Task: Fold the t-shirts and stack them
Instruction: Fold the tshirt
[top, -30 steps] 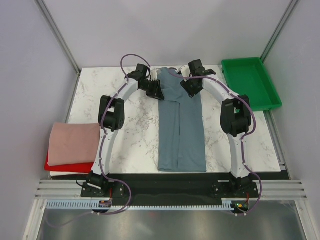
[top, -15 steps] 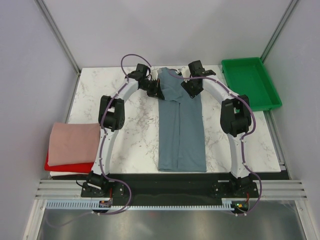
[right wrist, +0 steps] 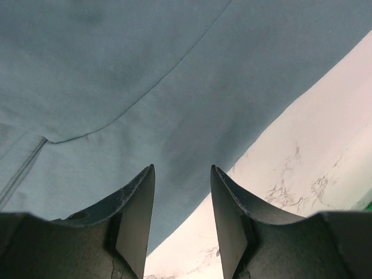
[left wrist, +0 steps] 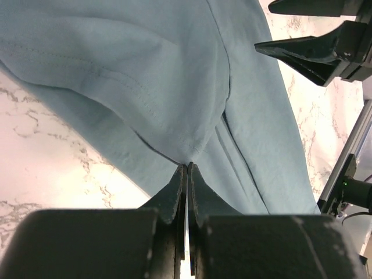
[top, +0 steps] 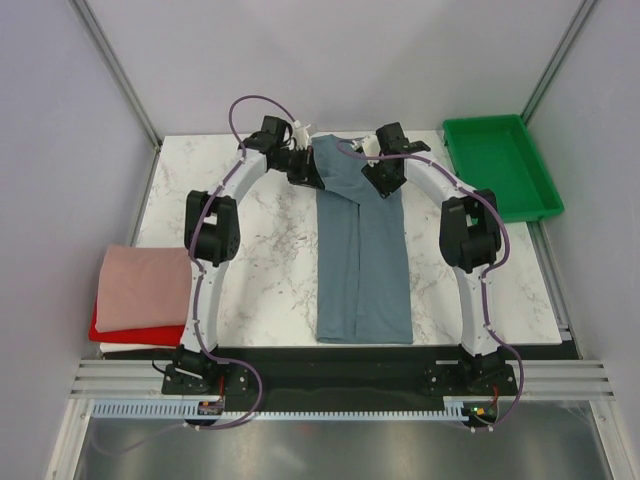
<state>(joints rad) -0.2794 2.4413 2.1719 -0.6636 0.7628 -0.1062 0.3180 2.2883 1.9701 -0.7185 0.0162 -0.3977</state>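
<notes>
We see the left gripper (left wrist: pixel 186 167) pinched together on a fold of the slate blue-grey cotton t-shirt (top: pixel 362 260), which lies mid-frame on the white marble bench (top: pixel 265 260). The right gripper (right wrist: pixel 182 170) hangs apart over the shirt's upper-right edge.

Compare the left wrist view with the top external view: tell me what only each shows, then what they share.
Left wrist only: the left gripper with jaws shut on a pinch of cloth, plus seam stitching. Top external only: the folded pink t-shirt at the left edge, the green tray, and the blue-grey t-shirt at full length. Both: that shirt, the marble table, and the right gripper, jaws open.
</notes>
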